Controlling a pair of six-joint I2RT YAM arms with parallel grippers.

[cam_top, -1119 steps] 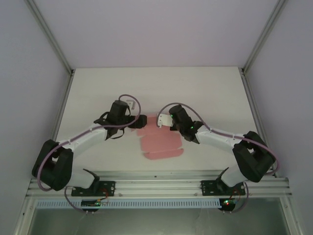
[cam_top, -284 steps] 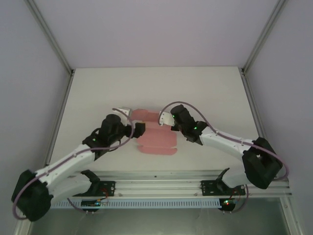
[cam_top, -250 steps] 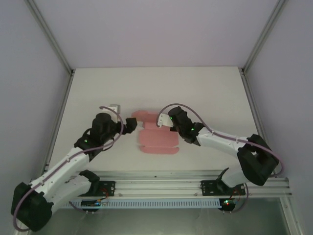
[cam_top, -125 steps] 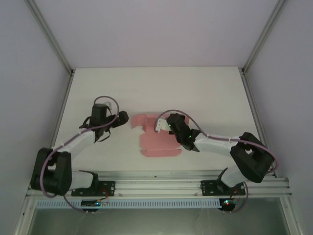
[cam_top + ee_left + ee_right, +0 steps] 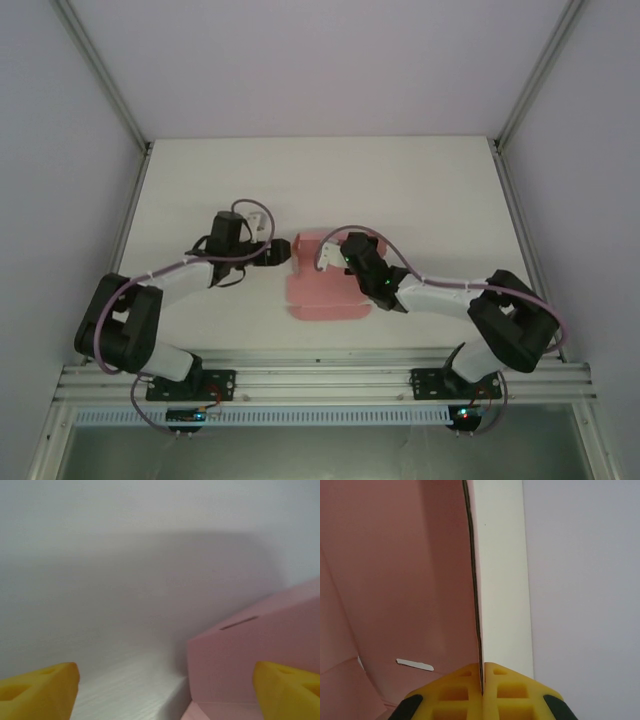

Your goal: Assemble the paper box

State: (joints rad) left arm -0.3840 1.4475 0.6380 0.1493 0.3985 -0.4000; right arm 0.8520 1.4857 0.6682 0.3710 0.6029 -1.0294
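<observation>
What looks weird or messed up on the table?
Nothing looks torn or spilled. The paper box lies mostly flat, with two flaps raised, one pinched in the right gripper, as for folding. The left gripper is open beside it.

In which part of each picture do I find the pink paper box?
Top external: the paper box lies mid-table, between the two arms.
Left wrist: the paper box is at lower right, a raised panel in view.
Right wrist: the paper box covers the left half, its edge pinched in the right gripper.
Shared landmark: the white table.
</observation>
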